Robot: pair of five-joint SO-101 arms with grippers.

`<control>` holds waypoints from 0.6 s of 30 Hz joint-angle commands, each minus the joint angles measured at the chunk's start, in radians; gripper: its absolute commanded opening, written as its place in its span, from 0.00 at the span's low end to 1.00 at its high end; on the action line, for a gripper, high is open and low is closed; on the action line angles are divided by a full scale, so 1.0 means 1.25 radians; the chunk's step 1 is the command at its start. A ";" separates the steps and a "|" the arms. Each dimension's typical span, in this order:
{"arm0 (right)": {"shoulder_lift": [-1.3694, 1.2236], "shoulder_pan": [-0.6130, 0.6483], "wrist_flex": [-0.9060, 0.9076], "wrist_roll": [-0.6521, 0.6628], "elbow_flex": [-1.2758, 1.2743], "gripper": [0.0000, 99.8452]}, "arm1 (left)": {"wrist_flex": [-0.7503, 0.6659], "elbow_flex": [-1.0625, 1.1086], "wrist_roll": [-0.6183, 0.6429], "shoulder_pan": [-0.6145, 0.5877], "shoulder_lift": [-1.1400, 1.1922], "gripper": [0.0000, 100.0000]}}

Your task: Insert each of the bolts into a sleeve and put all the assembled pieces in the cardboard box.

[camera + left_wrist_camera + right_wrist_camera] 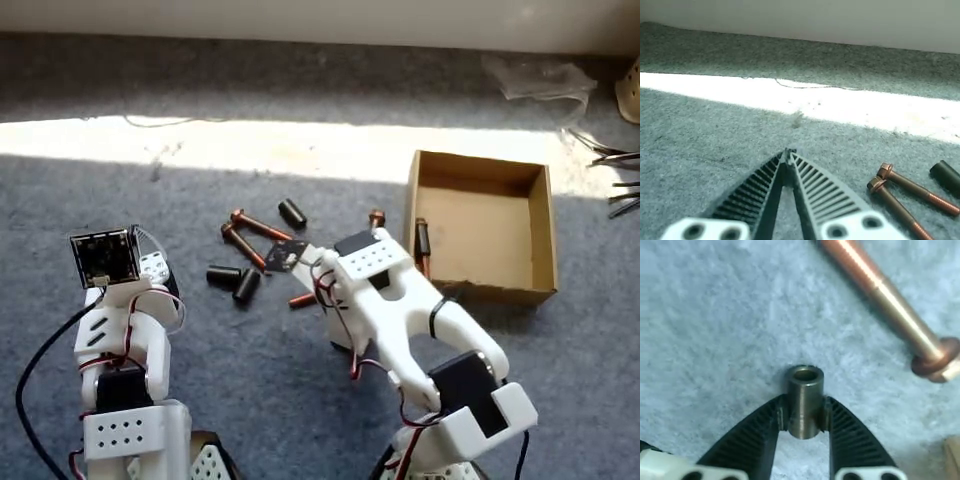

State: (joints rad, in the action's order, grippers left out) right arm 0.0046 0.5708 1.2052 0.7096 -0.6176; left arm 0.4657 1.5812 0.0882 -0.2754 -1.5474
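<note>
Sleeve (804, 401) between right claw (803, 415) fingers

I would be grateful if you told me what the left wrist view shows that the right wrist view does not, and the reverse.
Left wrist view adds: the left gripper shut on nothing, two bolts side by side, a black sleeve and a sunlit strip. Right wrist view adds: the right gripper part open around a sleeve, a single bolt and a cardboard box corner. Shared: grey carpet.
</note>
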 commanded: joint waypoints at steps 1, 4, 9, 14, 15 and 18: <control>0.003 0.029 0.012 0.009 0.003 0.08 | -0.015 -0.007 -0.004 -0.001 -0.009 0.01; 0.003 0.030 0.013 0.009 0.004 0.04 | -0.015 -0.007 -0.004 -0.001 -0.009 0.01; 0.008 0.018 0.014 -0.064 0.012 0.00 | -0.015 -0.007 -0.004 -0.001 -0.009 0.01; 0.039 0.017 0.034 -0.091 0.066 0.00 | -0.015 -0.007 -0.004 -0.001 -0.009 0.01; 0.053 0.017 0.053 -0.098 0.077 0.00 | -0.015 -0.007 -0.004 -0.001 -0.009 0.01; 0.123 0.017 0.115 -0.110 0.122 0.00 | -0.015 -0.007 -0.004 -0.001 -0.009 0.01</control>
State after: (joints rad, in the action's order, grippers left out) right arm 0.0537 0.5953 1.2835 0.5900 -0.5501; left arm 0.4657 1.5812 0.0882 -0.2754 -1.5474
